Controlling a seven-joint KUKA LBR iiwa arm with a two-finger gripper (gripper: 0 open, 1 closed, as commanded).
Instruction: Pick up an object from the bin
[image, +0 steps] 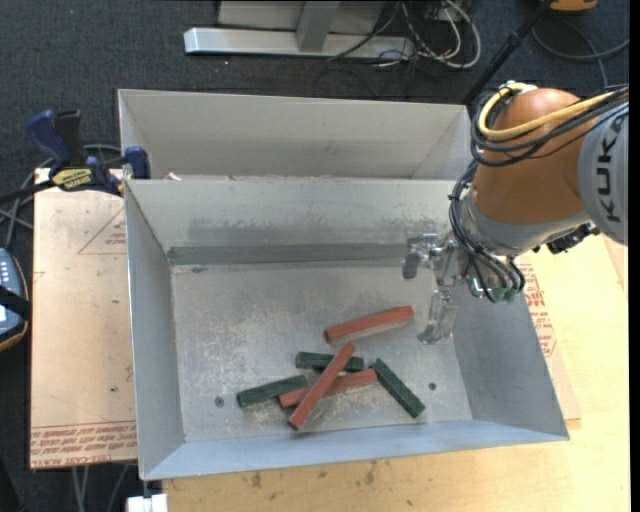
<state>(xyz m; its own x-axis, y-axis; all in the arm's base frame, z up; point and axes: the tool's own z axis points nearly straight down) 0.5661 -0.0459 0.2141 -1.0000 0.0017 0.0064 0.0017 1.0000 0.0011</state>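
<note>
Closest to you, toward 6 o'clock of the bin (300, 215), a long red stick (320, 387) lies tilted across a heap (272, 392) of green and red sticks. At the heap's 1 o'clock, a lone red bar (368, 324) ends just beside the pincer (436, 318), which hangs at 3 o'clock; you cannot tell whether it is apart or together

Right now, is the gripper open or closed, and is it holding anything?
Gripper: open, holding nothing; it hangs just right of the upper red stick.
</note>
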